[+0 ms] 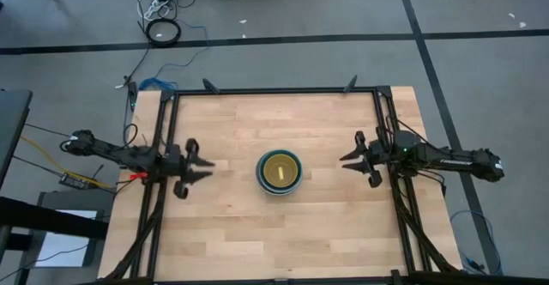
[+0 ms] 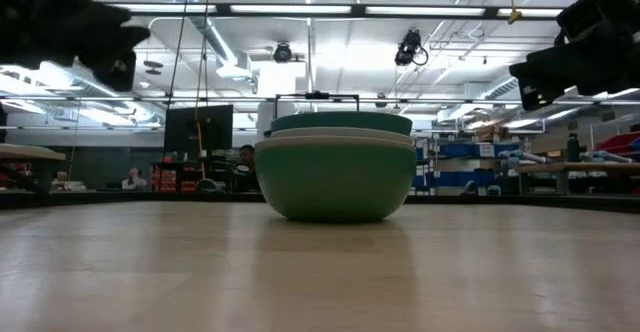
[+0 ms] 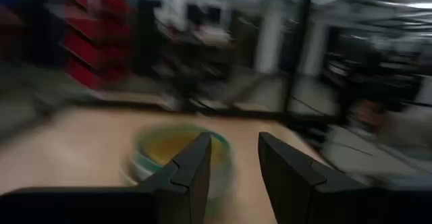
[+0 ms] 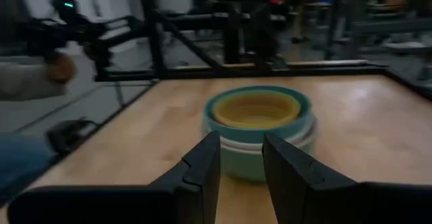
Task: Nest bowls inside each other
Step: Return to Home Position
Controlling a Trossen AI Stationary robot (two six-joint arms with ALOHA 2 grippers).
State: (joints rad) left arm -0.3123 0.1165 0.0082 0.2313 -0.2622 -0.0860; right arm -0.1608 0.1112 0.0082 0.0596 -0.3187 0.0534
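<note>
The bowls (image 1: 280, 172) stand nested in one stack at the middle of the wooden table, the large green one outermost with its base on the table and a yellow one innermost. The stack also shows in the low view (image 2: 335, 167) and in both wrist views (image 3: 172, 153) (image 4: 260, 126). My left gripper (image 1: 206, 165) hovers open near the table's left edge, pointing toward the stack. My right gripper (image 1: 347, 160) hovers open near the right edge, also pointing at the stack. Both are well clear of the bowls, with nothing between their fingers.
A black metal frame (image 1: 274, 91) runs around the table's far edge and sides. Bare wood (image 1: 274, 233) lies all around the stack. Cables and floor (image 1: 163, 32) show beyond the far edge.
</note>
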